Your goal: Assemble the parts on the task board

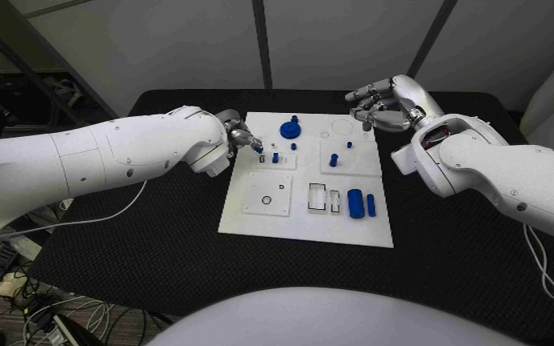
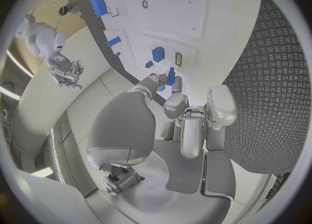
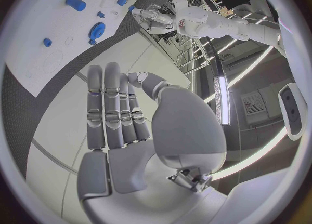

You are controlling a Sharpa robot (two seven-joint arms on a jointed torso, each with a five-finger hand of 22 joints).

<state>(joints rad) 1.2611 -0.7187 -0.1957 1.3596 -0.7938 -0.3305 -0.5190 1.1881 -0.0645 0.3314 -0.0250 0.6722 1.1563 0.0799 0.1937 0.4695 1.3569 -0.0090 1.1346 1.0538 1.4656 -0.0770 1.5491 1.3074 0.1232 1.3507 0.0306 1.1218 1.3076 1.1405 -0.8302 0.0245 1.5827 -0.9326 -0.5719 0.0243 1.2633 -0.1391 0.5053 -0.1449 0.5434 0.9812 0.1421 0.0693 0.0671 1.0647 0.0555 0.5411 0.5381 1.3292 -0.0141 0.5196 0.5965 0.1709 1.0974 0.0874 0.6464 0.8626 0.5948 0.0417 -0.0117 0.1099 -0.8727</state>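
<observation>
The black table (image 1: 138, 258) carries a fine woven pattern, with grey wall panels (image 1: 173, 26) rising behind it. From the left my left hand (image 1: 239, 138) reaches over the far-left edge of the white task board (image 1: 306, 230); my fingertips (image 2: 170, 81) pinch a small blue part (image 2: 170, 74) just above the board's surface, beside a small slot. Further right on the board stand a round blue part (image 1: 290, 130), two short blue pegs (image 1: 334, 158), and two oblong blue parts (image 1: 363, 203) lying side by side near the right edge. My right hand (image 1: 387, 106) hovers over the board's far-right corner, fingers straight and close together, holding nothing. Whether the pinched part touches the board I cannot tell; my own fingers hide its lower end.
</observation>
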